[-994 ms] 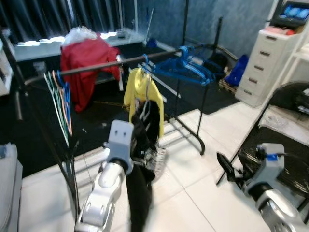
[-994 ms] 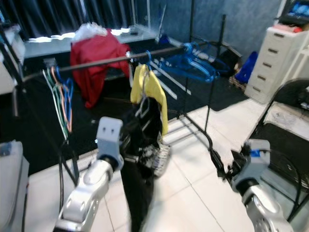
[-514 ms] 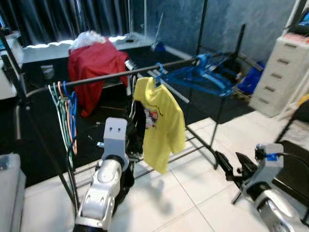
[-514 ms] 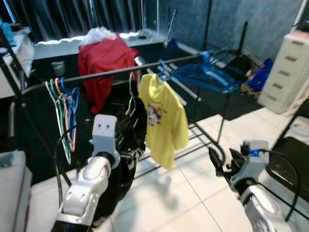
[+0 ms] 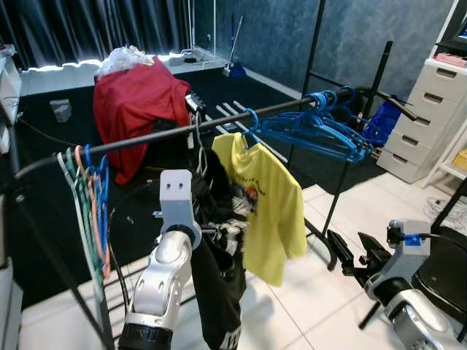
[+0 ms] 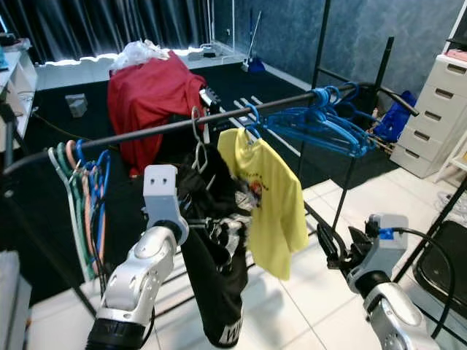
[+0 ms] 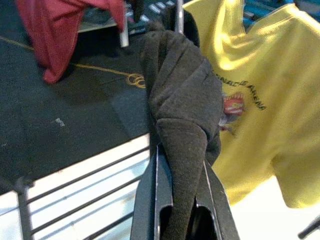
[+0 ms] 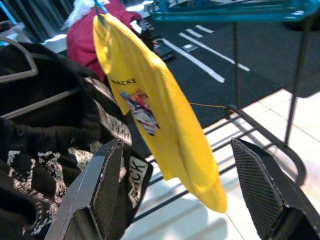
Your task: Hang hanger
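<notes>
At nine o'clock on the dark rail [image 5: 146, 138], a bunch of thin coloured hangers [image 5: 91, 200] dangles in green, pink and blue. Just to the right, the left pincer [image 7: 180, 165] is raised in front of the rack, its two black fingers [image 7: 150, 200] closed on a fold of a black garment [image 6: 215, 262]. That garment hangs from a metal hanger [image 6: 198, 135] whose hook sits at the rail near its middle; whether the hook fully rests on the bar I cannot tell. The black cloth drops well below the pincer, with white print near its lower hem. Touching it on the right, a yellow T-shirt [image 5: 273, 208] with a small printed picture hangs from a blue hanger hooked on the same rail. Behind, toward twelve o'clock, a red cloth [image 5: 135, 102] is draped over something on the dark floor. Further along the rail at two o'clock, a cluster of empty blue hangers [image 5: 317, 131] fans out. At four o'clock, the right pincer [image 8: 182, 190] hovers low over the white tiles [image 5: 321, 292], fingers spread apart and holding nothing. White drawers [image 5: 427, 117] stand at three o'clock.
</notes>
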{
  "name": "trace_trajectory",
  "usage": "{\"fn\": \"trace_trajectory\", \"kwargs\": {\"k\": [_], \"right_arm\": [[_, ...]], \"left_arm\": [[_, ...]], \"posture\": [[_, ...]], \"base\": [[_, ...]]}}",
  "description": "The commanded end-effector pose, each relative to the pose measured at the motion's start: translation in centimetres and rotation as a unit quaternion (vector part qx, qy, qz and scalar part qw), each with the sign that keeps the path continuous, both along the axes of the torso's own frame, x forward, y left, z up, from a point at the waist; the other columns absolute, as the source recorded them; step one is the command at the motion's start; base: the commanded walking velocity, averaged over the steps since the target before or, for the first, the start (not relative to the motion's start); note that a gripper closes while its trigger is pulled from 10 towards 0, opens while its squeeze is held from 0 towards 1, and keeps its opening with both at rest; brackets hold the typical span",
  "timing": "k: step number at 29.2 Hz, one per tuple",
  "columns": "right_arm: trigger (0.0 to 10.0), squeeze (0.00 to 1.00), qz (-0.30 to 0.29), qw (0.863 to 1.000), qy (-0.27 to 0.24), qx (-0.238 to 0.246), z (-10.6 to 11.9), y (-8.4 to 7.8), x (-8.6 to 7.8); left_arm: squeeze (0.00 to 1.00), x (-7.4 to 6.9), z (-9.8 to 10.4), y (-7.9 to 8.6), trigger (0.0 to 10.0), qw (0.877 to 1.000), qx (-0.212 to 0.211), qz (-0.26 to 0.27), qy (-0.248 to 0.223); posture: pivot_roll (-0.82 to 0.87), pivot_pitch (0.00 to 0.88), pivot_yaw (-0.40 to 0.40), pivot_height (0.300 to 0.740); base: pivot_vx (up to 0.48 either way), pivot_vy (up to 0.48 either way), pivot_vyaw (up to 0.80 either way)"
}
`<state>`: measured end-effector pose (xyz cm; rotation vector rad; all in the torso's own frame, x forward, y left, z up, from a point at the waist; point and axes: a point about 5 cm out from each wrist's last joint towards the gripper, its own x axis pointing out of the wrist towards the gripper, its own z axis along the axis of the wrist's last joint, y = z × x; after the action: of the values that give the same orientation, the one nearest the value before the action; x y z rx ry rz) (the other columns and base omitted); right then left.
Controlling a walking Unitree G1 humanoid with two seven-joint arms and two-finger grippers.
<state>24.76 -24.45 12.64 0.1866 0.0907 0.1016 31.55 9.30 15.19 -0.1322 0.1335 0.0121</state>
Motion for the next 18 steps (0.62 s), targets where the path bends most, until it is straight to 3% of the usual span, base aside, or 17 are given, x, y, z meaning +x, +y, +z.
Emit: {"fn": "trace_trajectory", "kwargs": {"k": [1,2,3,7,11,12,16,17,18], "right_arm": [[10.0,0.0,0.001,1.0,0.002,-0.005,0.1,0.1,0.0],[10.0,0.0,0.001,1.0,0.002,-0.005,0.1,0.1,0.0],[10.0,0.0,0.0,1.0,0.003,-0.004,0.1,0.1,-0.1],[10.0,0.0,-0.001,1.0,0.004,-0.004,0.1,0.1,-0.1],[10.0,0.0,-0.001,1.0,0.005,-0.004,0.1,0.1,-0.2],[10.0,0.0,-0.001,1.0,0.006,-0.003,0.1,0.0,-0.2],[10.0,0.0,-0.001,1.0,0.007,-0.002,0.0,0.0,-0.2],[10.0,0.0,-0.001,1.0,0.008,-0.002,0.0,0.0,-0.2],[10.0,0.0,-0.001,1.0,0.008,-0.002,0.0,0.0,-0.2]], "left_arm": [[0.0,-0.3,-0.4,0.0,10.0,0.999,-0.041,0.028,0.012],[0.0,-0.3,-0.4,0.0,10.0,0.999,-0.041,0.028,0.012],[0.0,-0.5,-0.9,0.4,10.0,0.996,-0.071,0.052,0.024],[0.0,-0.5,-1.0,1.0,10.0,0.994,-0.074,0.074,0.025],[0.0,-0.6,-1.4,1.5,10.0,0.994,-0.063,0.086,0.04],[0.0,-1.1,-2.9,1.5,10.0,0.993,-0.031,0.077,0.079],[0.0,-1.5,-4.1,0.9,10.0,0.992,-0.014,0.051,0.113],[1.0,-1.7,-4.7,0.1,10.0,0.991,-0.001,0.013,0.135],[1.0,-2.0,-5.1,-0.6,10.0,0.988,0.01,-0.016,0.153]], "posture": [[-0.16,0.0,-0.006,0.74],[-0.16,0.0,-0.006,0.74],[-0.16,0.0,-0.005,0.74],[-0.16,0.0,-0.005,0.74],[-0.16,0.0,-0.005,0.74],[-0.16,0.0,-0.007,0.74],[-0.16,0.0,-0.007,0.74],[-0.16,0.0,-0.005,0.74],[-0.16,0.0,-0.005,0.74]], "base": [[0.0,0.0,0.0],[0.0,0.0,0.0],[0.0,0.0,0.0],[0.0,0.0,0.0],[0.0,0.0,0.0],[0.0,0.0,0.0],[0.0,0.0,0.0],[0.0,0.0,0.0],[0.0,0.0,0.0]]}}
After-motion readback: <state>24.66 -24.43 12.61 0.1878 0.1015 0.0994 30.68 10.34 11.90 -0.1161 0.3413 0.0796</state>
